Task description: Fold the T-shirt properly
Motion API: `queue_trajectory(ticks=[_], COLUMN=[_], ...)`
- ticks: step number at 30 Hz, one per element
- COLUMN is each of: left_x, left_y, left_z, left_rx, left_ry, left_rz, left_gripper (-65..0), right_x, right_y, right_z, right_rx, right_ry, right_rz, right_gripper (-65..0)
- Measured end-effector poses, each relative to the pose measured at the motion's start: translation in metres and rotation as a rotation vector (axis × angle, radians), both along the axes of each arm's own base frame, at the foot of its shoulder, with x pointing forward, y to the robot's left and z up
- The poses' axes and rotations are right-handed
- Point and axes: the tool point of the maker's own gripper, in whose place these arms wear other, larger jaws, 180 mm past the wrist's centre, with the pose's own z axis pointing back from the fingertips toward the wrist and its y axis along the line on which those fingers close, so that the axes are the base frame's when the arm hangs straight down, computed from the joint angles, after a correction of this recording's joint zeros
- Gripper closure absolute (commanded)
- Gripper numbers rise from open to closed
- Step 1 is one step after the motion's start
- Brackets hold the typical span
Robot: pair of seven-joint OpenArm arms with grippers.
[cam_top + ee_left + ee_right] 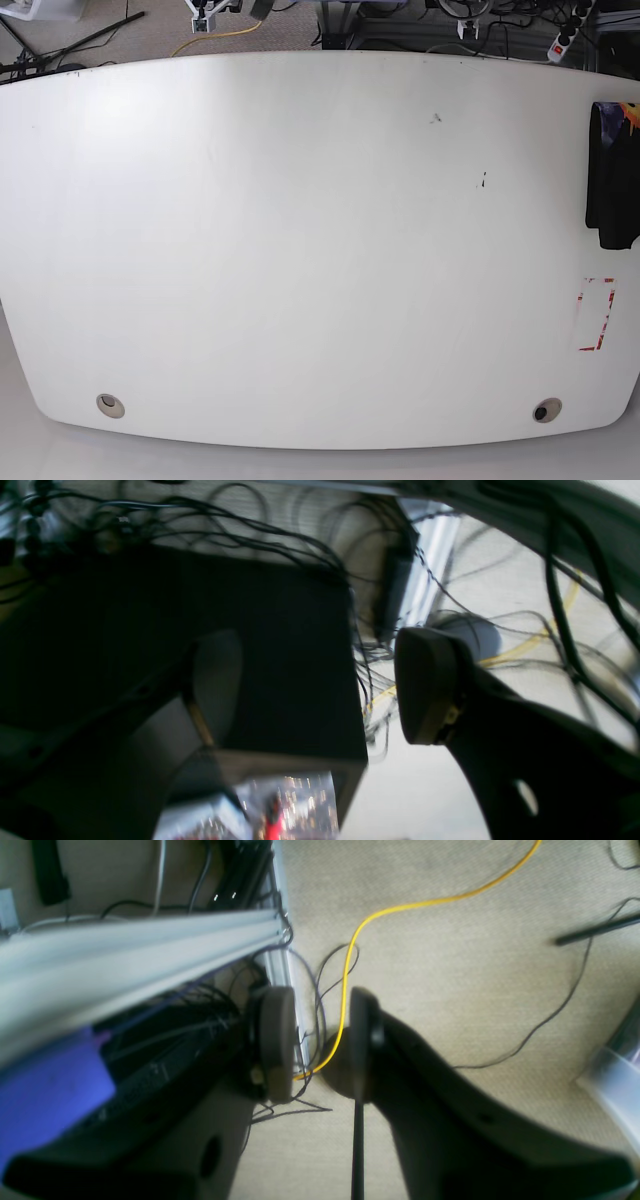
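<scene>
Soft black cloth T-shirt point(612, 175) sits at 3 o'clock on the white table point(300, 250) (bunched); left gripper point(320, 680) and right gripper point(315, 1040) both released, empty.

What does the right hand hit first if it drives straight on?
Likely the floor. The open right hand points down past the table edge; a yellow cable lies on the carpet between its fingers. Depth is unclear.
</scene>
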Motion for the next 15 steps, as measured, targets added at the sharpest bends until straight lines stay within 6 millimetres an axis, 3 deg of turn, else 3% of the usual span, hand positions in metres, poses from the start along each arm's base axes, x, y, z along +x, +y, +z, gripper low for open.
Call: queue_trajectory(ticks=[6,11,15], left_x=[0.013,0.006,0.008], left_y=[0.001,0.002,-0.001], left_z=[-0.003,-0.004,-0.005], left_rx=[0.025,0.028,0.023], left_ry=[0.015,0.057,0.054], left_rz=[-0.045,-0.037,-0.033], left_gripper=[-44.0,-44.0,-44.0], right_x=[0.010,0.021,0.018], right_y=[0.002,0.003,0.007], right_z=[-0.008,-0.009,-0.009], right_rx=[0.009,0.012,0.016], right_ry=[0.089,0.089,0.096], right_rz=[0.015,0.024,0.060], right_gripper=[-17.9,-17.9,-17.9])
